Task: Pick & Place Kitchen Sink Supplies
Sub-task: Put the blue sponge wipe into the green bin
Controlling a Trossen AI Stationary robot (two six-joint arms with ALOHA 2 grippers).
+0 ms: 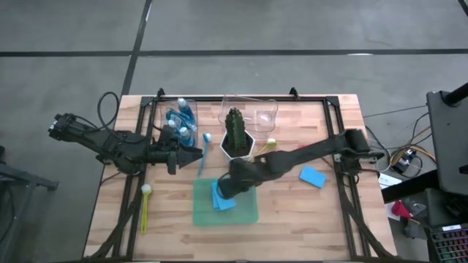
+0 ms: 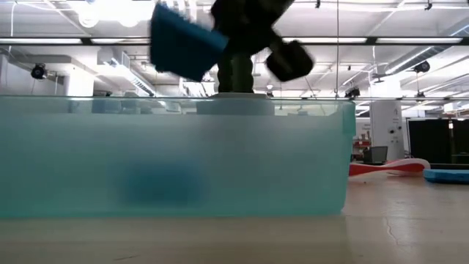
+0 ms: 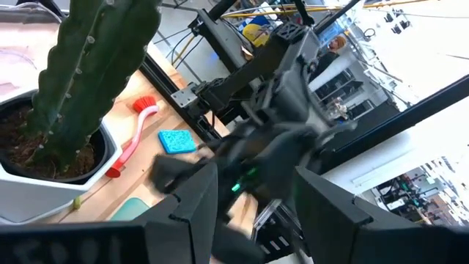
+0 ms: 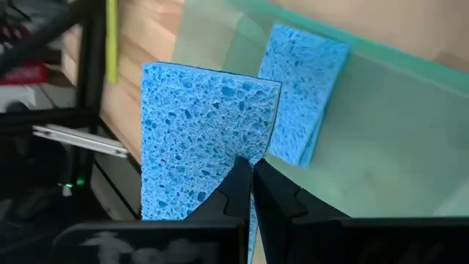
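Sponge in grip (image 4: 205, 139): I see a flat light-blue sponge pinched at its edge, held above the green see-through bin.
Right end effector (image 4: 251, 192): fingers closed tight on that sponge; I read it over the bin's left part in the high view (image 1: 224, 188).
Second sponge (image 4: 306, 92): lies flat in the bin, just beyond the held one.
Third sponge (image 1: 312, 177): rests on the tabletop (image 1: 292, 226) to the right, well apart from the bin.
Left end effector (image 1: 196, 155): fingers partly open, holding nothing that I can see; it sits just beside the soap bottles (image 1: 182, 120).
Blue brush (image 1: 204, 152): lies on the tabletop, just beside the left fingertips.
Yellow brush (image 1: 145, 208): lies near the tabletop's left edge.
Pink brush (image 3: 135, 138): lies beside the cactus pot (image 3: 88, 183).
Cactus (image 1: 235, 128): stands upright in its white pot, behind the bin.
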